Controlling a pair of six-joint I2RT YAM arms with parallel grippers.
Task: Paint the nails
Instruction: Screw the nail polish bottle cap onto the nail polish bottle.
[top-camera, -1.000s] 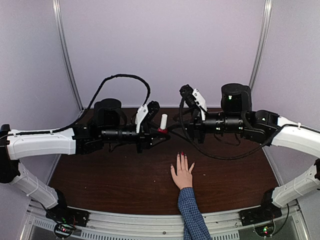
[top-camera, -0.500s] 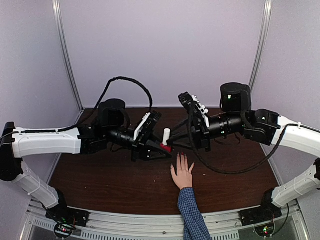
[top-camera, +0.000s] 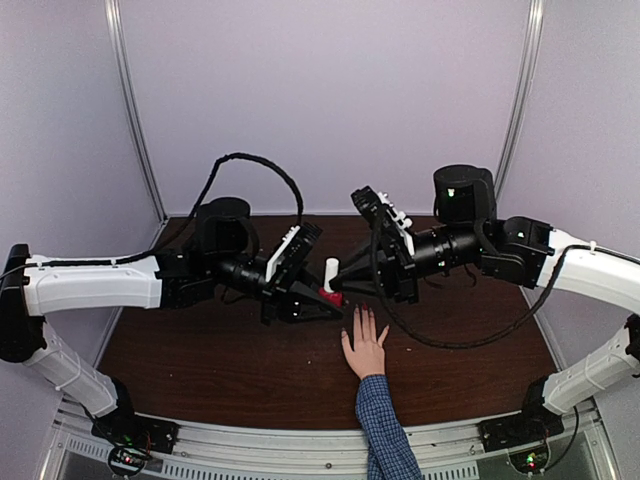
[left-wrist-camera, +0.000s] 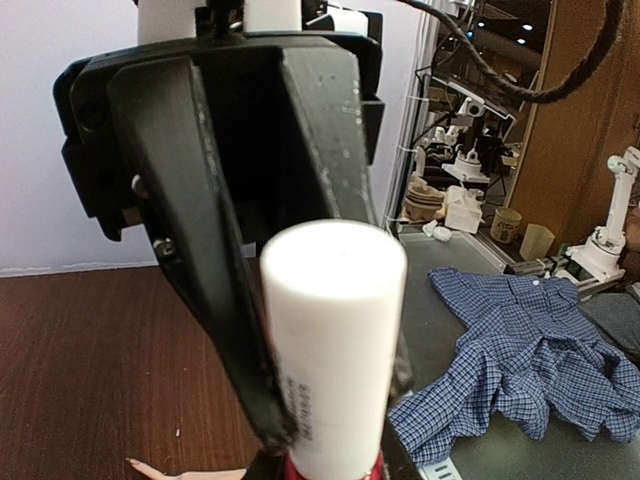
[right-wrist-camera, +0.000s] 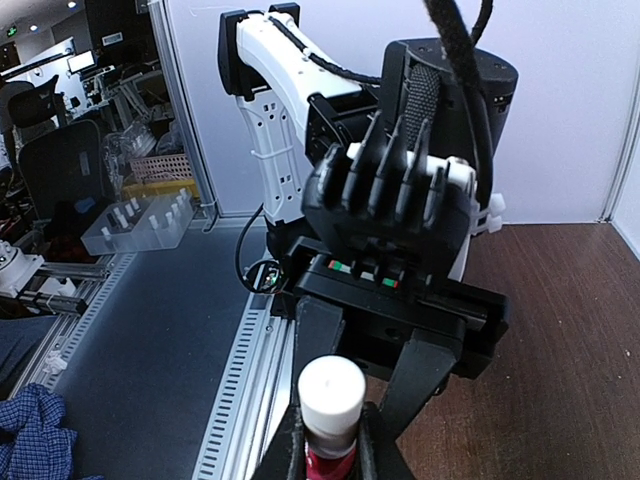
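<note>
Right wrist: right gripper (right-wrist-camera: 326, 440) pinched on polish bottle's white cap (right-wrist-camera: 331, 392); left gripper (top-camera: 322, 299) clamps bottle base.

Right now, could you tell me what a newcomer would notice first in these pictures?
Probably the two black grippers meeting above the middle of the dark wooden table: the left gripper holds a small red polish bottle upright, and the right gripper is shut on its white cap. Just below them, a human hand with a blue checked sleeve lies flat, dark red nails towards the bottle.
</note>
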